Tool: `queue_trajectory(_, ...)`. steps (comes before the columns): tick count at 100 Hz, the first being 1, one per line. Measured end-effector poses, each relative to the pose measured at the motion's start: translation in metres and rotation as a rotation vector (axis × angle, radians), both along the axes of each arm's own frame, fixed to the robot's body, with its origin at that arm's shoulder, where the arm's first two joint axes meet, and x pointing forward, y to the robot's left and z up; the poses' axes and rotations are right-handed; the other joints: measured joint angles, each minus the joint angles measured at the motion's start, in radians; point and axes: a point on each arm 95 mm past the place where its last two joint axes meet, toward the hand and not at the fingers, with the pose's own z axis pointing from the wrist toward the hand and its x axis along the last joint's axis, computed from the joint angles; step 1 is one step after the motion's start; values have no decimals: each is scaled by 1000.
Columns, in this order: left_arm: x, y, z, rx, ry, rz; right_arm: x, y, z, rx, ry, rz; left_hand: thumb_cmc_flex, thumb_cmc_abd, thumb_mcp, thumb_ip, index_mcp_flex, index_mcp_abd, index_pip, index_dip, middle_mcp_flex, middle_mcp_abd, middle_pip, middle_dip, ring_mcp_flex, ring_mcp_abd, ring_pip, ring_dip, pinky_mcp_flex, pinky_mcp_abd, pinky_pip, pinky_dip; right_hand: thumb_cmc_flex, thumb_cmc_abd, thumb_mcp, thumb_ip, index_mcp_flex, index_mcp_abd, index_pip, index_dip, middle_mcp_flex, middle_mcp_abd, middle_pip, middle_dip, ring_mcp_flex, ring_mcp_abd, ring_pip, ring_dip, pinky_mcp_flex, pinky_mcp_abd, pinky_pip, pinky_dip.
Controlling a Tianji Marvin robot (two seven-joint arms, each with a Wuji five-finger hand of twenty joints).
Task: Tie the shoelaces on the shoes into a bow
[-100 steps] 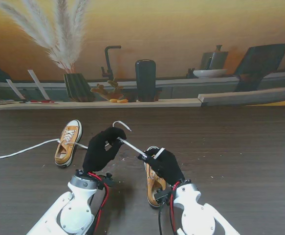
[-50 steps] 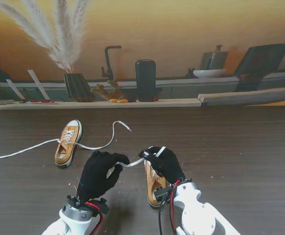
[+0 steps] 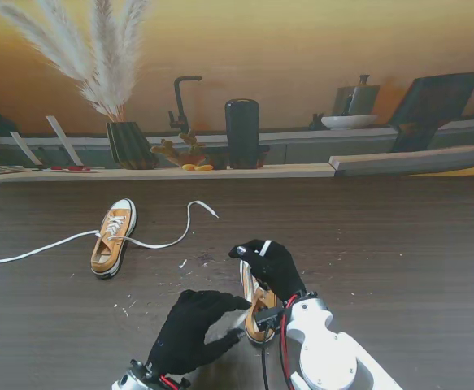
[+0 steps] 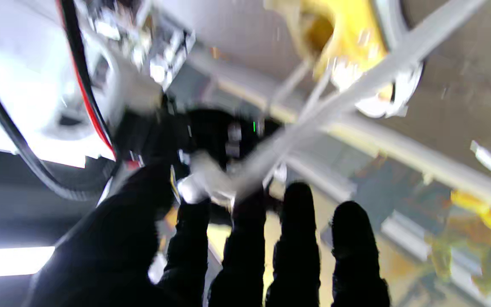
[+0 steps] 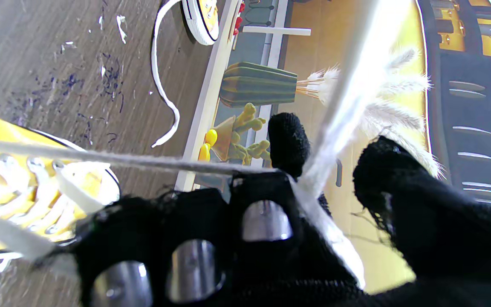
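Your left hand (image 3: 196,333) sits nearest you, just left of near shoe (image 3: 257,305). Your right hand (image 3: 271,268) is over that shoe, farther from you than left hand. Lace (image 5: 343,111) passes between right hand's fingers (image 5: 288,140). Second shoe (image 3: 113,237) lies well to left, farther from you, on table (image 3: 399,244). Its laces (image 3: 171,236) trail left toward table edge and right toward table's middle. Behind table, shelf (image 3: 220,171) carries vase with plumes (image 3: 129,145) at left, bowl (image 3: 349,121) at right.

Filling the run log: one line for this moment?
phase: lace crossing | left hand: opening | right hand: shut on lace | near shoe: untied | far shoe: laces loose
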Motion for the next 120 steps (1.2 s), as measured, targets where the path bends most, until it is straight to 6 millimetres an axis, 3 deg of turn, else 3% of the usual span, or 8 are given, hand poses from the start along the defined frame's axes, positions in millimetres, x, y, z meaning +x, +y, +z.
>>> queue_trajectory(8,-9,4,4,104,45,-61,0,1,0,8,1,7,-41,59,-179,1,-83,7,-159,-76,-184,0,-141,-155,-135,-1,-180,-57,-93,-1,-231,-33,0,0,0,0,0,0,0,0,0,0,0,0,0,0,0,1,0,0,0,4)
queue_trajectory(19,-18,8,5,131,-115,-6,0,1,1,15,-4,17,-51,101,-234,0,-119,2,-227,-90,-274,-4,-218,-209,-178,-12,-251,-61,-122,-2,-354,-33,0,0,0,0,0,0,-1,0,0,0,0,0,0,0,0,1,0,0,0,5)
queue_trajectory(37,-3,25,-9,-96,-179,185,0,1,2,23,-19,27,-47,99,-219,0,-52,3,-150,-76,-150,-1,-166,-190,-99,-2,-152,-13,-56,-2,-243,84,0,0,0,0,0,0,-1,0,0,1,0,0,0,0,0,1,0,0,0,5)
queue_trajectory(50,16,29,-16,-123,-168,239,-1,0,2,17,-45,37,-49,59,-120,-1,-40,3,-92,-76,-105,-1,-89,-159,-58,-5,-68,-1,-31,-2,-118,77,0,0,0,0,0,0,-2,0,0,1,0,0,0,0,0,1,0,0,0,5)
queue_trajectory(73,58,40,-53,-284,21,19,-3,1,2,-9,-78,58,-13,-38,56,-155,-41,2,-51,-91,-107,-23,-37,-146,-58,-28,-39,-1,-34,-2,-97,49,0,0,0,0,0,0,-13,0,0,1,0,0,0,0,0,1,0,-1,0,-18)
queue_trajectory(91,79,34,-67,-207,71,19,-4,3,0,-20,-77,88,-64,-65,130,-185,-44,7,-68,-136,-159,-24,-33,-146,-58,-34,-33,-1,-46,-2,-98,49,0,0,0,0,0,0,-13,1,0,1,0,0,0,0,0,1,0,-1,0,-22)
queue_trajectory(107,84,20,-72,-243,191,-49,-5,4,0,-29,-75,97,-68,-44,-227,-186,-80,72,-135,-180,-197,-25,-36,-146,-85,-40,-30,2,-57,-2,-110,52,0,0,0,0,0,0,-13,1,0,1,0,0,0,0,0,1,0,-1,0,-22)
queue_trajectory(120,84,10,-73,-269,224,-79,-5,5,-1,-37,-71,103,-39,-33,-274,-185,-77,82,-144,-180,-197,-25,-39,-146,-85,-40,-30,6,-57,-2,-110,57,0,0,0,0,0,0,-13,2,0,1,0,0,0,0,0,1,0,-1,0,-23)
